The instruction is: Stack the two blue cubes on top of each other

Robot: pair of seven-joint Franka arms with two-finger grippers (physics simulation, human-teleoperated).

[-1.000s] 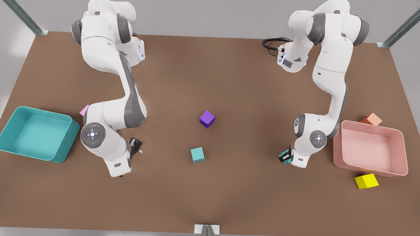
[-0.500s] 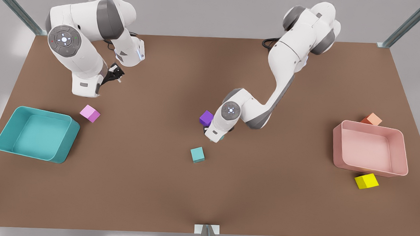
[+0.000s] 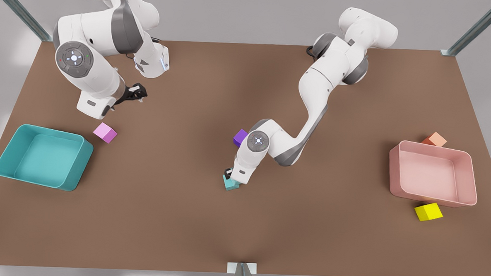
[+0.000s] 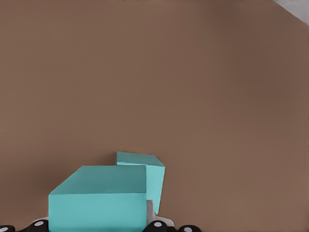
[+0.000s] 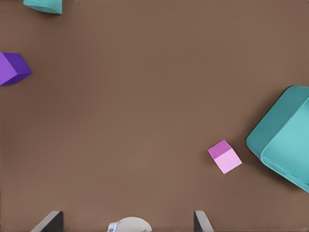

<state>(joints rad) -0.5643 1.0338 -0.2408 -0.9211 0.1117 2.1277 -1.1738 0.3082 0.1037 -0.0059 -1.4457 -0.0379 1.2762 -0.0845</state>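
My left gripper is shut on one blue cube and holds it low at the table's centre. The other blue cube lies on the table right beneath and slightly beyond the held one. In the front view that cube peeks out from under the left hand, which hides the held cube. My right gripper hangs open and empty above the back of the table on the front view's left, its fingers spread wide. From there, one blue cube shows far off.
A purple cube sits just behind the left arm's wrist. A pink cube lies beside the teal bin on the front view's left. On its right stand a pink bin, a yellow cube and an orange cube.
The left gripper carried its blue cube from beside the pink bin to the centre and down over the other blue cube. The right arm lifted away toward the back, uncovering the pink cube.
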